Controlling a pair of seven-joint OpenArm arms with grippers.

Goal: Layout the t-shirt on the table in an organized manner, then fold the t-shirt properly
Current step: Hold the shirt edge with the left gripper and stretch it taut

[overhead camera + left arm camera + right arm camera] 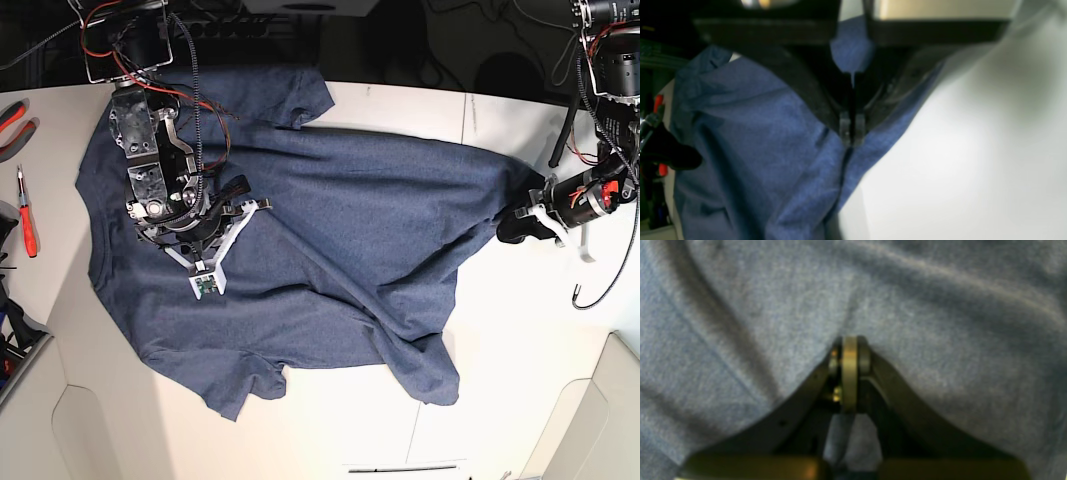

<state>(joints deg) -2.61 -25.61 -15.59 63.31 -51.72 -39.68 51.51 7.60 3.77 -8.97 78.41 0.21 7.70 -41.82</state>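
– What sort of place is shown?
– A robot workshop or lab is shown. A wide flat off-white table point(520, 340) is seen, with red-handled hand tools point(27, 213) laid at its edge.
– What else tells it?
– Loose red and black wires point(150, 60) are hung on a metal robot arm point(150, 150), and dark cables are piled behind.
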